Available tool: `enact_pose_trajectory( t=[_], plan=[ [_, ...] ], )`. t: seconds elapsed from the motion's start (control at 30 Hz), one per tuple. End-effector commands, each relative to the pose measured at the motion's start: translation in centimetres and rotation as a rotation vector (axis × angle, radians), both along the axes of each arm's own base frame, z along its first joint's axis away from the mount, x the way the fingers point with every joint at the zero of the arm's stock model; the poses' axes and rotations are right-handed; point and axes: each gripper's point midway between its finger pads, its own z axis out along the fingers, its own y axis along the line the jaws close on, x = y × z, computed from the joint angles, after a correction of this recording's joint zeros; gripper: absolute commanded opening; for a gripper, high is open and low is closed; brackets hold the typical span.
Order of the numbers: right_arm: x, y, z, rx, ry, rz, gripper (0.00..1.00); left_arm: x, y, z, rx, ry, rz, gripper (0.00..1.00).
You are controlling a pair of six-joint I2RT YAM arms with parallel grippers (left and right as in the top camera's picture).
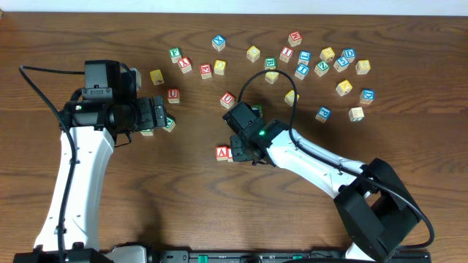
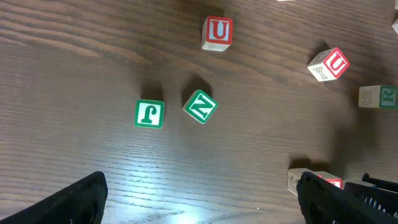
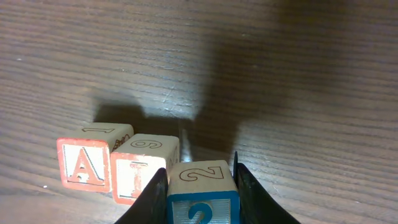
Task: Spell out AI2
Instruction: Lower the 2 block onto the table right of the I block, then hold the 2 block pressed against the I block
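R gripper (image 3: 200, 198) clamps 2 block (image 3: 201, 177) beside I block (image 3: 142, 167); L gripper (image 2: 199, 198) wide open, empty.

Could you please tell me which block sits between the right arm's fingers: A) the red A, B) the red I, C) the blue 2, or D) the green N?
C: the right wrist view shows the blue 2 held between the fingers, right beside the I.

The A block (image 3: 84, 163) and the I block (image 3: 140, 171) have red letters and red frames on pale wood. The 2 block (image 3: 200, 199) has a blue front. The J block (image 2: 149, 114) and the N block (image 2: 199, 106) show green and white. The desk (image 3: 298, 74) is dark brown with fine grain.
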Motion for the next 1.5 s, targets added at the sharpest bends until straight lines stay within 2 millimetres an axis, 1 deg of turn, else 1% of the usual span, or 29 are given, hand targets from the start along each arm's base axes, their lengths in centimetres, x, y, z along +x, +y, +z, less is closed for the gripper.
enact_pose_trajectory(
  t=[0.0, 0.43, 0.77, 1.0, 1.17, 1.3, 1.47],
  plan=[
    [0.1, -0.6, -0.4, -0.03, -0.009, -0.021, 0.22, -0.1, 0.0, -0.4, -0.002, 0.014, -0.008, 0.96],
    [0.4, -1.0, -0.6, -0.057, -0.026, -0.03, 0.22, -0.1, 0.0, -0.4, -0.002, 0.014, -0.008, 0.96],
    [0.4, -1.1, -1.4, -0.072, -0.012, -0.03, 0.21, -0.1, 0.0, -0.4, -0.002, 0.014, -0.008, 0.96],
    [0.3, -1.0, -1.4, -0.071, -0.013, -0.029, 0.2, -0.1, 0.0, -0.4, -0.002, 0.014, -0.008, 0.96],
    [0.2, -0.6, -1.4, -0.068, -0.017, -0.018, 0.2, -0.1, 0.0, -0.4, -0.002, 0.014, -0.008, 0.96],
    [0.0, -0.3, -1.9, -0.069, -0.015, -0.011, 0.2, -0.1, 0.0, -0.4, -0.002, 0.014, -0.008, 0.96],
    [-0.2, -0.4, -2.7, -0.084, 0.001, -0.01, 0.2, -0.1, 0.0, -0.4, -0.002, 0.013, -0.008, 0.96]
  ],
)
